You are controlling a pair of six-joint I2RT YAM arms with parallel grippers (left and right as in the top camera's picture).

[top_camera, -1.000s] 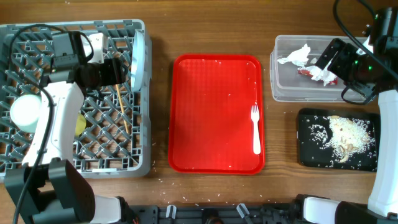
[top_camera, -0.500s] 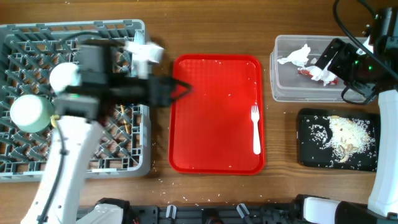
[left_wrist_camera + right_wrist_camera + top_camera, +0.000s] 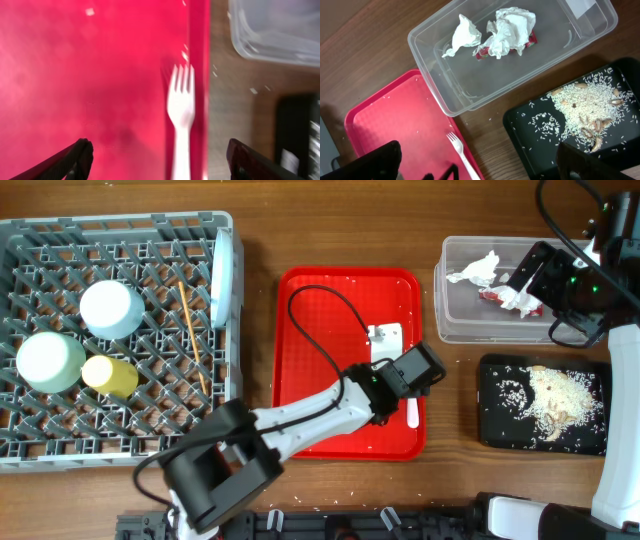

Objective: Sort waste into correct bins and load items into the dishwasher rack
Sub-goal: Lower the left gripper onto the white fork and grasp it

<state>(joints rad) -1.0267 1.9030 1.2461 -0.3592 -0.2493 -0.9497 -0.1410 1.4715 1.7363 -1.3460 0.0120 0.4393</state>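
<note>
Our left gripper hovers over the red tray near its right edge, jaws wide apart and holding nothing; the white fork lies on the tray between them, touching neither. Our right gripper, right of the tray, gapes wide, also empty

Overhead stares straight down, whole table in frame. Left wrist camera hangs low and close: white plastic fork under and just ahead of the left gripper, on the flat red plastic tray. Right wrist camera rides higher, farther back, and shares that fork and tray edge.
</note>
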